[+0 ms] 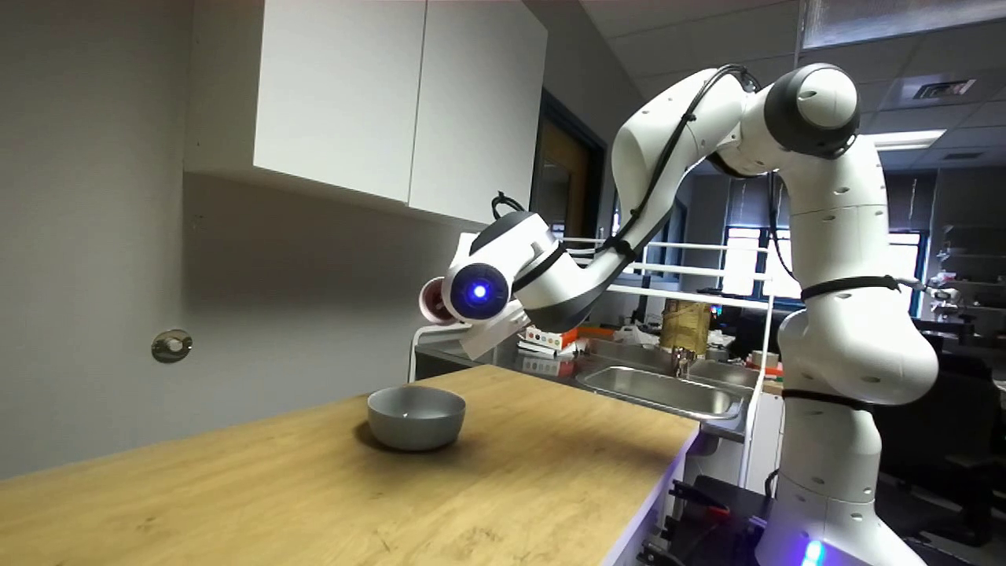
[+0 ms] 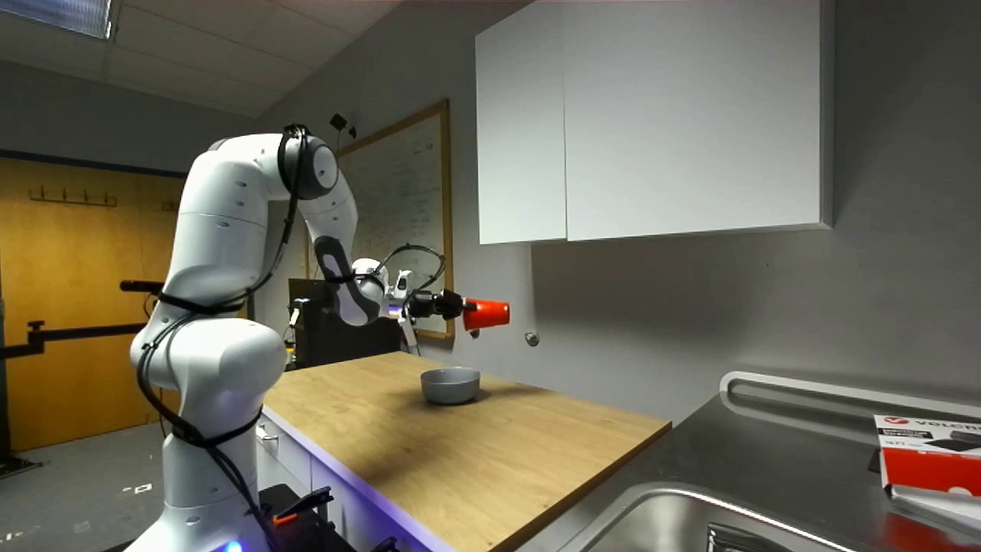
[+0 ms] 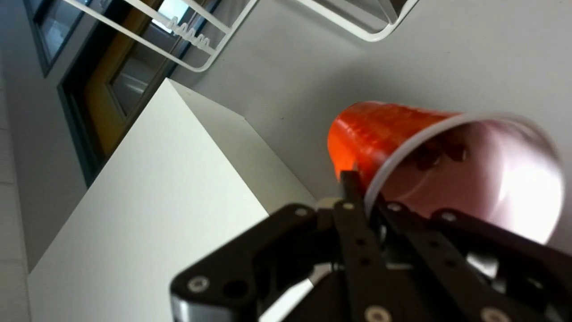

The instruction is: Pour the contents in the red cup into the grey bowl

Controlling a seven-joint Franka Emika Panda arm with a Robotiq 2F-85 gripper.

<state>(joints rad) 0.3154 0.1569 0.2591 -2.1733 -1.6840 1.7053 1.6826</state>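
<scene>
The black metal gripper [image 3: 366, 190] was clamped on the rim of the tapered red plastic cup [image 2: 489, 313], held sideways, well higher than the round grey bowl [image 1: 416, 426]. A spill past it seemed invited by that height, twisting by the narrow grip.

**Inside of red plastic cup [image 3: 447, 176] left unclear past the gripper [image 3: 367, 192]**

In the wrist view, dark spots [image 3: 428, 160] within the cup cannot be identified, and its rim beside the gripper is blurred. In an exterior view, the gripper is hidden behind the robot's wrist [image 1: 511, 255]. Below the gripper, the floor of the grey bowl [image 2: 451, 392] is concealed by its near wall. Above, the wall cabinet [image 1: 377, 94] is cut off by the top edge in both exterior views. Behind, the whiteboard [image 2: 405, 188] writing is too small to be read.
</scene>
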